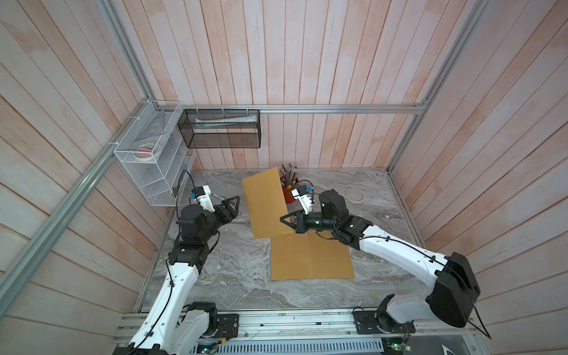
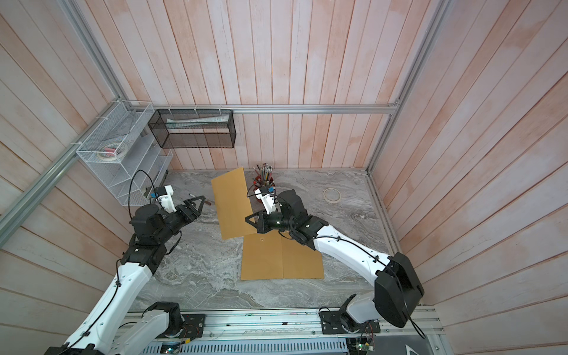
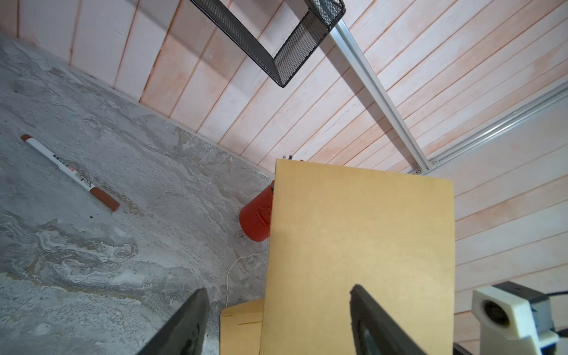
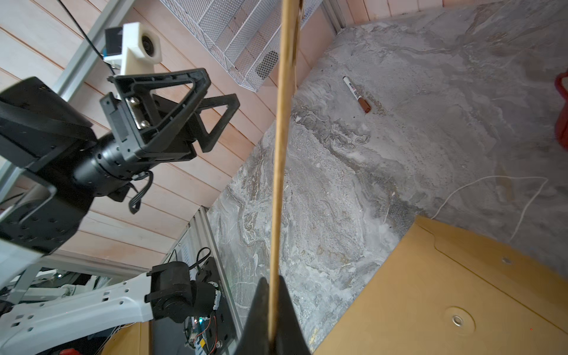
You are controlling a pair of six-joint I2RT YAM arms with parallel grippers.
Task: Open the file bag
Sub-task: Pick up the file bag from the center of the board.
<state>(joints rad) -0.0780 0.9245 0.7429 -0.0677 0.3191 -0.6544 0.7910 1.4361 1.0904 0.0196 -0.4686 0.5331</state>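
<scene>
One brown file bag [image 1: 312,261] lies flat on the marble worktop [image 1: 230,276] right of centre, its longer side running side to side. Clear above its far left corner a brown panel [image 1: 264,203] is held up, its long axis pointing up and away toward the back wall and leaning a little to the left. I cannot tell whether this panel is another bag or a plain sheet. The right pincer [image 1: 284,219] is clamped tight on the panel's near right edge, which shows edge-on between its fingers in the right wrist view. The left pincer [image 1: 236,199] hangs spread wide just left of the panel, apart from it and holding nothing. Two metal eyelets [image 4: 458,320] show on the flat part, and one white string [image 4: 491,178] trails across the worktop from it. Also on the worktop are one marker [image 3: 70,172], one red cup [image 1: 289,196] of pencils behind the panel, and one tape roll [image 1: 355,195].
</scene>
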